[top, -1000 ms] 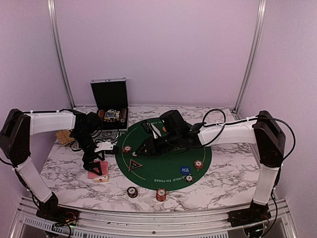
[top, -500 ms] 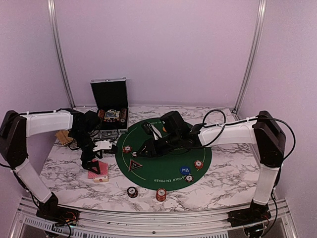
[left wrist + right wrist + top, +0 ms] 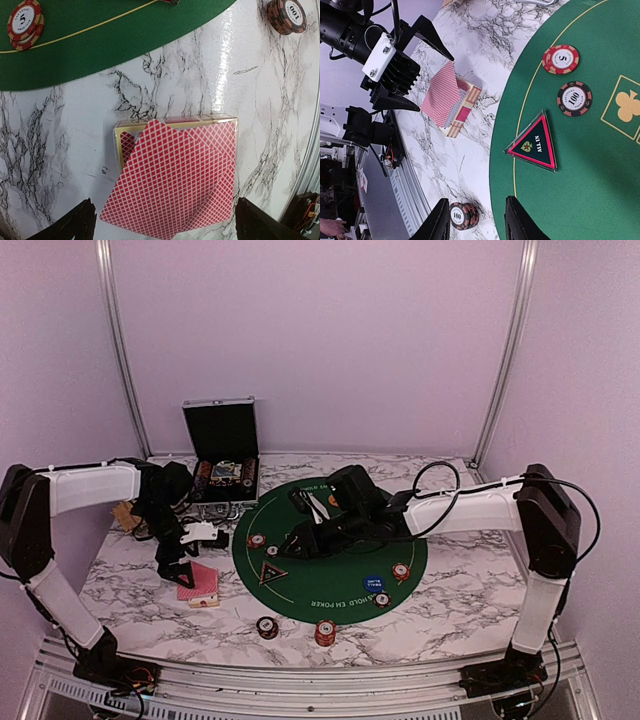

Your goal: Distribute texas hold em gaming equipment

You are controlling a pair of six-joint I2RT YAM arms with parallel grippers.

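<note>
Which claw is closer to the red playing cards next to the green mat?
Left. The left claw hangs open right above the cards, off the mat's edge. The right claw is over the green mat, away from the cards.

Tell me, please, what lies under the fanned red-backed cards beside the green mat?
A gold-edged card box lies on the marble table under the red-backed cards. Only part of its rim shows; the cards cover the rest, so its contents cannot be seen.

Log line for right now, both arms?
left gripper open, above red-backed cards | right gripper part open, empty, over green mat | cards ungripped, beside mat
</note>
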